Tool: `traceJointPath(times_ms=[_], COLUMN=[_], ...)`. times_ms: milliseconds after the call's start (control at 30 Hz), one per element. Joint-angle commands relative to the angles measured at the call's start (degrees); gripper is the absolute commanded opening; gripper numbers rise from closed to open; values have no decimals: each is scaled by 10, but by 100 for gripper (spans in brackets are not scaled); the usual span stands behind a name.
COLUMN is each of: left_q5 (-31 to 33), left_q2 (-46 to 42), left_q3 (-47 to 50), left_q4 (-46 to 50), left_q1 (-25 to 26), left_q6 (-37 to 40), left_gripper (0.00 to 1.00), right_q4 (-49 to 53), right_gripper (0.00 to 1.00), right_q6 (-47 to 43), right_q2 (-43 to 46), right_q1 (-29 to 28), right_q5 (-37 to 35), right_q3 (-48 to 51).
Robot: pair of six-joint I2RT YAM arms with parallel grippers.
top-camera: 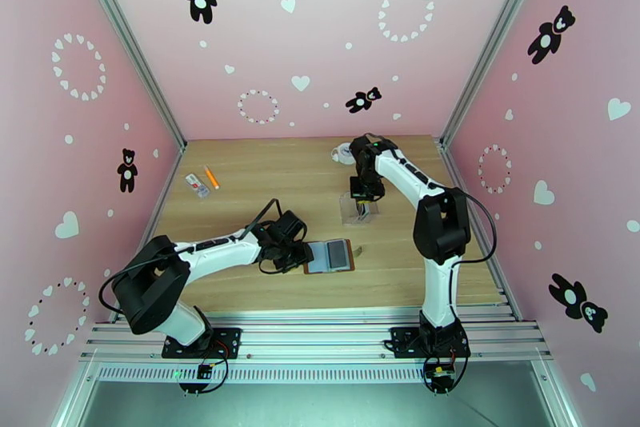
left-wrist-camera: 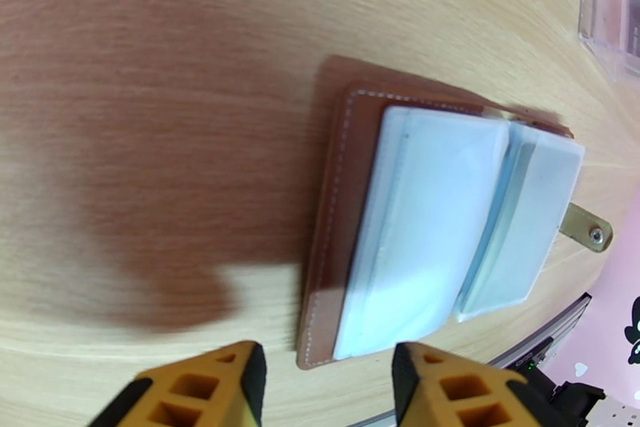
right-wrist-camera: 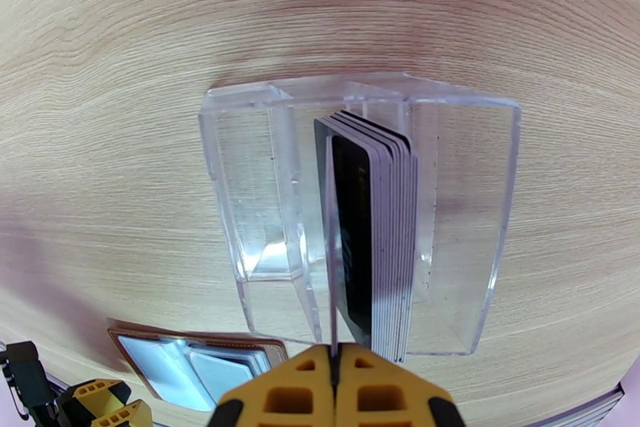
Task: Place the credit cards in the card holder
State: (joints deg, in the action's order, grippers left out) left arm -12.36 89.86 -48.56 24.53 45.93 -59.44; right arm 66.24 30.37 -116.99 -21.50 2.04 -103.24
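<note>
Fingers of the left gripper (left-wrist-camera: 326,353) stand spread at the left edge of the small brown leather card holder (left-wrist-camera: 330,181), with nothing pinched between them. The card holder lies open and flat on the pale wooden table (top-camera: 264,205), its pale blue-grey sleeves facing up. Right of the card holder and a little beyond it stands a clear plastic box (right-wrist-camera: 248,181) with a stack of dark and grey credit cards (right-wrist-camera: 384,237) upright inside. Over that box the right gripper (right-wrist-camera: 332,355) is pressed together on the outermost card (right-wrist-camera: 328,261), a thin one seen edge-on.
</note>
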Motion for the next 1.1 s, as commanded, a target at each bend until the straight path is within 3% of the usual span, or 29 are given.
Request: traceJointPath(times_ms=[0, 233, 533, 933, 1067], left_q5=[8, 10, 10, 7, 10], left_q2=[-20, -25, -32, -34, -33], left_q3=[5, 10, 14, 14, 14], left_q4=[-12, -16, -12, -10, -8], left_q1=[2, 0, 0, 0, 1], left_q6=[-5, -5, -7, -8, -9], left_gripper=[47, 47, 47, 48, 50], right_q4=[12, 6, -6, -19, -14], right_gripper=[0, 0, 0, 0, 24], right_q6=[14, 24, 12, -11, -19], right_q2=[50, 63, 32, -16, 0], right_q1=[5, 8, 23, 30, 30], right_q5=[22, 33, 6, 22, 23], right_q3=[11, 27, 25, 24, 20])
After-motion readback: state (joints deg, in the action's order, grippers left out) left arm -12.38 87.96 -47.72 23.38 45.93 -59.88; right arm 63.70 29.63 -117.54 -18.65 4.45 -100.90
